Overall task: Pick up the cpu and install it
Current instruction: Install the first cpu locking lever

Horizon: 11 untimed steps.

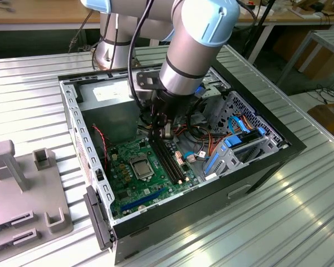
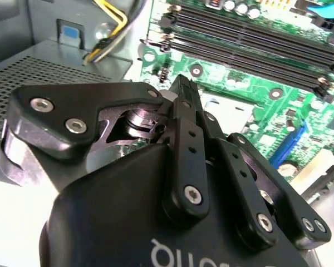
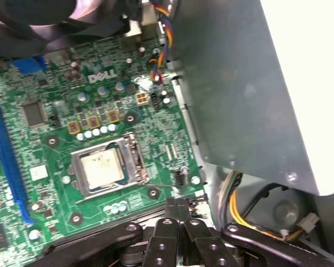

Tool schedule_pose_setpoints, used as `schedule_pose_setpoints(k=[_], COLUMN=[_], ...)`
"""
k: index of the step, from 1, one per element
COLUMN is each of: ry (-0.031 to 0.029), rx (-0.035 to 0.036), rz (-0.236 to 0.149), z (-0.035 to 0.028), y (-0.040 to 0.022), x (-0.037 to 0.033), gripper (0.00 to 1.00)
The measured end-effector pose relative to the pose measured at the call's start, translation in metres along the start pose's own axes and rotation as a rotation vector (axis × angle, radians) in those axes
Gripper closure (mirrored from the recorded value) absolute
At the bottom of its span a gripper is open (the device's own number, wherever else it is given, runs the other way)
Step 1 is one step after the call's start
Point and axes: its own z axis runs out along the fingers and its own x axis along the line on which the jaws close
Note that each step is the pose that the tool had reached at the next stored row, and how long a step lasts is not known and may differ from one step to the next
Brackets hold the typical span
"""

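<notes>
Arm [image 1: 196, 41] was silver-grey tube with light-blue joint caps and a black band near the wrist; black cable ran along it. Gripper [image 2: 185, 89] was black, matte linkage bars pinned with silver hex screws, white lettering on the body.

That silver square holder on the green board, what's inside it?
A pale metal chip sits inside the socket frame on the green board. What lies beneath the chip is covered. The gripper is off to one side of it.
</notes>
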Motion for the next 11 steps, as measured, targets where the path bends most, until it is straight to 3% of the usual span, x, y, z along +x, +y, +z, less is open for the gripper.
schedule_pose_setpoints(k=[4,5,7,11], ry=[-0.0320,-0.0372,-0.0424,-0.0447], rx=[-0.0097,-0.0114,-0.0128,-0.0134], rz=[-0.002,-0.002,-0.003,-0.003], z=[0.0002,0.0003,0.0005,0.0009], y=[0.0005,0.0005,-0.0002,0.0004], x=[-0.0018,-0.0023,-0.0041,-0.0072], gripper=[0.89,0.89,0.89,0.89])
